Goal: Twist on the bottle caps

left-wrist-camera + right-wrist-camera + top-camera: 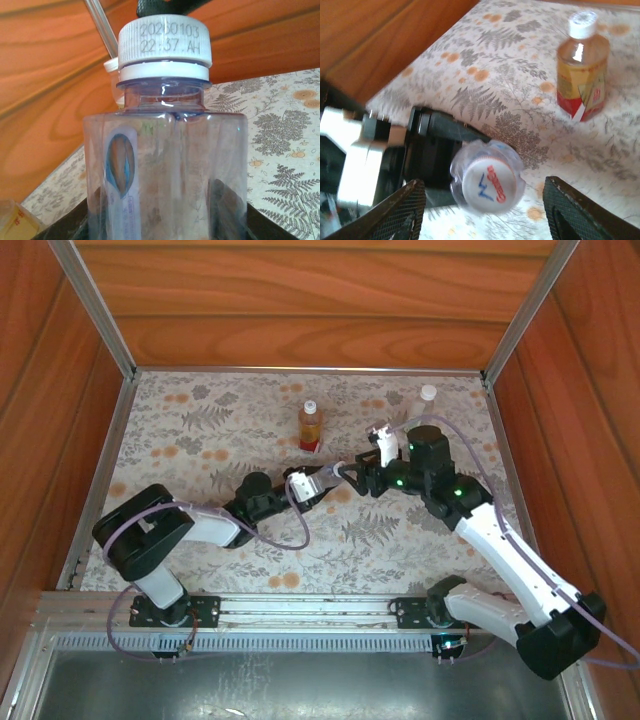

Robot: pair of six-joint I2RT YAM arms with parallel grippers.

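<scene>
Cap (pixel 165 46), white and ribbed with a printed date code on its side, sits on the neck of the bluish bottle (pixel 165 165). The right wrist view shows red and blue lettering on its top. This clear bottle is at mid-table, clamped low on its body by the left gripper (pixel 318 482), whose dark fingers (pixel 75 227) press in from both sides. The right gripper (pixel 484 182) hangs over the cap with its jaws spread wide, one finger on each side and neither touching cap or bottle. Farther back and a little to the left, well apart from both grippers, the amber bottle (pixel 582 70) stands upright with its own white cap (pixel 583 22) on. A third capped bottle (pixel 428 395) stands near the far right corner. These last two rest on the fern-and-flower printed table (pixel 200 430).
</scene>
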